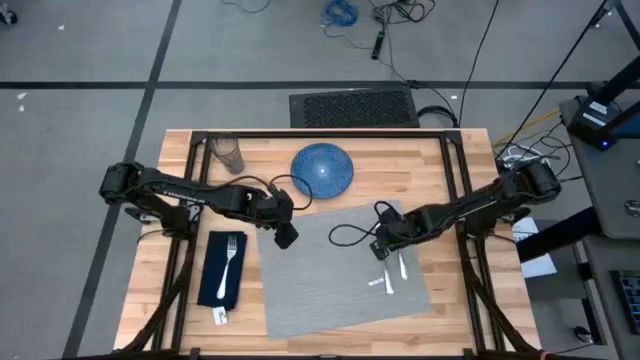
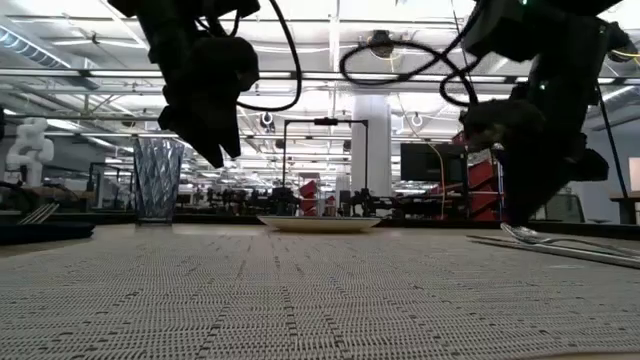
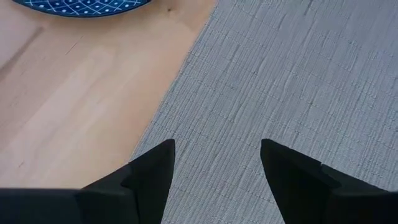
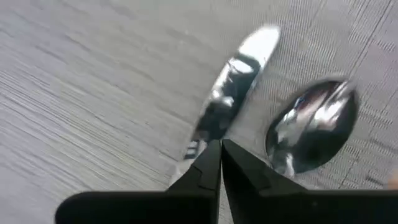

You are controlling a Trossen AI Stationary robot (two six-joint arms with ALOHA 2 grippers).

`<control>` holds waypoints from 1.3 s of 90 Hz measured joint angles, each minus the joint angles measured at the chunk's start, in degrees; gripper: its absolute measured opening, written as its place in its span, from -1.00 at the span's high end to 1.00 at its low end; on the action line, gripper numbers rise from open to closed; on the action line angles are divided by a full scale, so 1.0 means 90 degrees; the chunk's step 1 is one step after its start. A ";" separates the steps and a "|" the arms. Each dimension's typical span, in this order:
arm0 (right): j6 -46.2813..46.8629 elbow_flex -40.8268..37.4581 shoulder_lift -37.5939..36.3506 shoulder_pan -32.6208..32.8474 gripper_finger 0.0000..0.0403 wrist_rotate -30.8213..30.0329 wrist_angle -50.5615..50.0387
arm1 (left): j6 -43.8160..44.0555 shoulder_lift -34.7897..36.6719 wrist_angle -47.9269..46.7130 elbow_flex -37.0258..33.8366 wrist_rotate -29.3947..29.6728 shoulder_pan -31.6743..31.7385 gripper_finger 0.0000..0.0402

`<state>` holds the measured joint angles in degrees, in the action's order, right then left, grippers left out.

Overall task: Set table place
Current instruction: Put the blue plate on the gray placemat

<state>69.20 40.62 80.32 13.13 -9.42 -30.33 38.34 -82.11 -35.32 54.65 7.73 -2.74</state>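
The grey woven placemat (image 1: 340, 275) lies on the wooden table (image 1: 450, 170). On its right part lie a knife (image 4: 233, 87) and a spoon (image 4: 314, 121), side by side. At the far edge the blue plate (image 1: 322, 168) and a clear glass (image 1: 228, 155) stand on bare wood. A fork (image 1: 231, 258) lies on the navy napkin (image 1: 220, 270), left of the mat. My left gripper (image 3: 217, 162) hangs open above the mat's far-left part. My right gripper (image 4: 221, 149) is shut, low over the knife. My right gripper's shut fingertips (image 4: 211, 163) stand over the knife's blade part, coming down at a slant from the table's right. Nothing shows between the fingers. I cannot tell whether they touch the knife, which lies flat on the mat.
A black metal frame (image 1: 462, 200) runs along the table's far side and down both sides. A cable loop (image 1: 350, 235) from the right arm hangs over the mat's far part. The middle and near part of the mat lie bare.
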 joint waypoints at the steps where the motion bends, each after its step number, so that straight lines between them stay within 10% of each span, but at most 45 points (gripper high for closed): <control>1: -0.0001 0.0001 -0.0042 0.0000 1.00 -0.0027 0.0011 | -0.0022 0.0000 0.0033 0.0000 0.0000 0.0004 -0.11; 21: 0.0076 0.0005 -0.0847 0.0000 1.00 -0.0474 0.0064 | -0.0266 0.0000 0.0716 0.0000 -0.0001 0.0476 -0.11; 60: 0.0030 0.0007 -0.1274 0.0009 1.00 -0.0823 -0.0203 | 0.2151 -0.0506 0.1537 0.0000 -0.0679 0.2972 -0.11; 117: 0.0068 0.0010 -0.1274 0.0211 1.00 -0.0754 -0.1016 | 0.3377 -0.1597 0.2045 0.0005 -0.0954 0.3178 -0.11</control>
<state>69.82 40.71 68.86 15.03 -16.21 -39.47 68.73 -96.48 -16.91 54.70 -0.86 25.87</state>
